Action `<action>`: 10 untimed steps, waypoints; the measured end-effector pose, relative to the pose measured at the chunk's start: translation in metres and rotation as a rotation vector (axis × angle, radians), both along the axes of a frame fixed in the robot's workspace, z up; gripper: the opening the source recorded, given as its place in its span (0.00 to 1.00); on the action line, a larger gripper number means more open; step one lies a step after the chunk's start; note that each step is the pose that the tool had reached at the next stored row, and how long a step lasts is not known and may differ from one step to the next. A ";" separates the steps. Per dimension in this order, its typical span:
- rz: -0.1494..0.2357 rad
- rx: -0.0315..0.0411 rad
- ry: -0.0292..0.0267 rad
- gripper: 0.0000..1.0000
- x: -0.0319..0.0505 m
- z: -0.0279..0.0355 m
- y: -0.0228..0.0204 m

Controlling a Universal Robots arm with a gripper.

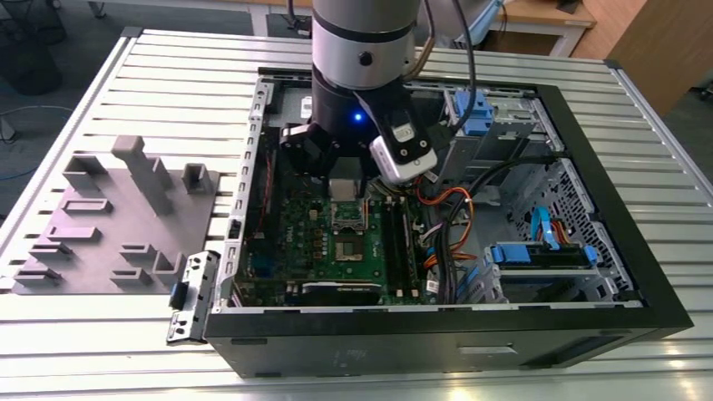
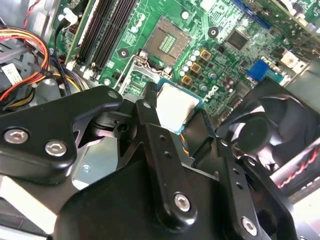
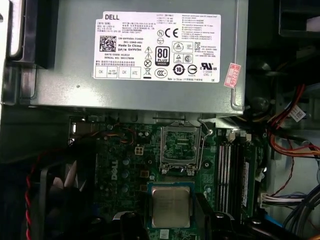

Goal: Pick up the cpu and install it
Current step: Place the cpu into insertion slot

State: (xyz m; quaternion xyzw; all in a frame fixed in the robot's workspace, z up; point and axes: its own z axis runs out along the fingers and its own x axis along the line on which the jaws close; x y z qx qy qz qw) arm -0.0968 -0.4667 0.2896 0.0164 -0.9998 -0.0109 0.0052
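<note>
The cpu (image 3: 171, 206), a flat square chip with a silver-grey top, hangs level above the green motherboard (image 3: 125, 165). My gripper (image 2: 176, 116) is shut on it, one black finger on each side of the cpu (image 2: 175, 105). The dark square socket (image 3: 179, 147) with its metal frame raised lies below the chip, on the side of the frame away from the grey power supply (image 3: 150, 55), and nothing sits in it. In the exterior view the gripper (image 1: 346, 185) hovers inside the open computer case, directly over the socket (image 1: 350, 220).
A grey plastic tray (image 1: 112, 225) with upright blocks lies on the slatted table at the exterior view's left. Inside the case are a black fan (image 2: 260, 130), memory slots (image 3: 227, 170), orange and black cables (image 1: 452, 209) and blue drive caddies (image 1: 540, 255). The case walls (image 1: 446, 322) ring the board.
</note>
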 end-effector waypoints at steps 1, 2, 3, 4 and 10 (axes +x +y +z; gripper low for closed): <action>0.000 0.0001 0.0000 0.47 0.0001 -0.0015 -0.0003; 0.000 0.0000 0.0001 0.47 0.0001 -0.0031 -0.0006; 0.000 0.0000 0.0001 0.47 0.0001 -0.0047 -0.0008; 0.000 0.0000 0.0001 0.47 0.0002 -0.0062 -0.0009; 0.000 -0.0002 0.0001 0.47 0.0002 -0.0087 -0.0010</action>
